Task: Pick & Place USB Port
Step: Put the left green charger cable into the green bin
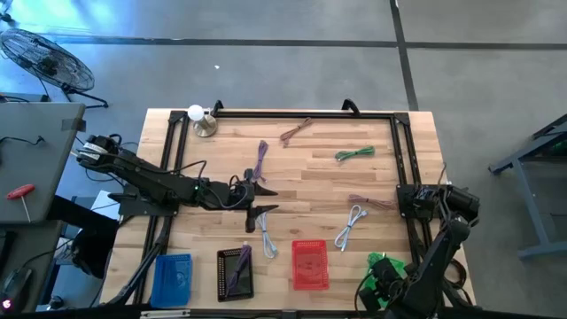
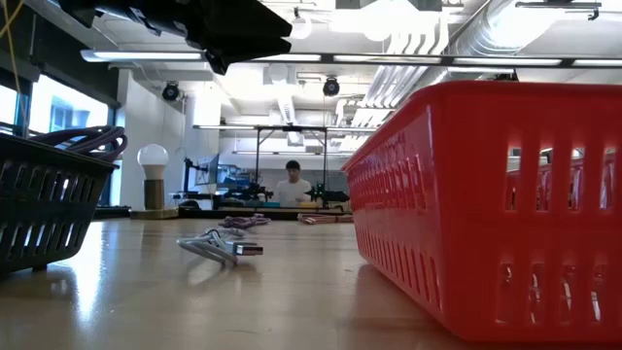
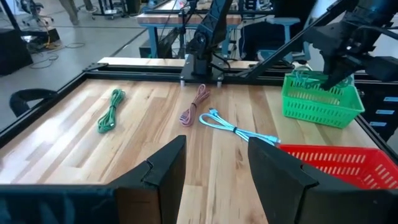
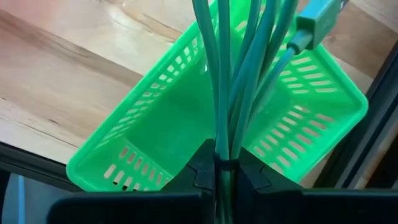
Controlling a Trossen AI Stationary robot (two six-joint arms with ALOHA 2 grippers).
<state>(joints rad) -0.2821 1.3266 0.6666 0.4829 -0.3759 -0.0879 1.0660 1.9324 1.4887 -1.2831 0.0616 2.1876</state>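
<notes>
Your right gripper is pinching a light, floppy green cable bundle over the green basket, while your left gripper is hanging spread and empty.

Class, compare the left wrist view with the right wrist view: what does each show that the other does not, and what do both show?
Only the left wrist view shows the open left claw, a green cable on the table, a pink cable, a light blue cable and the red basket.

Only the right wrist view shows up close the right claw shut on a bundle of green cable, held over the basket below.

Both show the green basket and the wooden table.
</notes>
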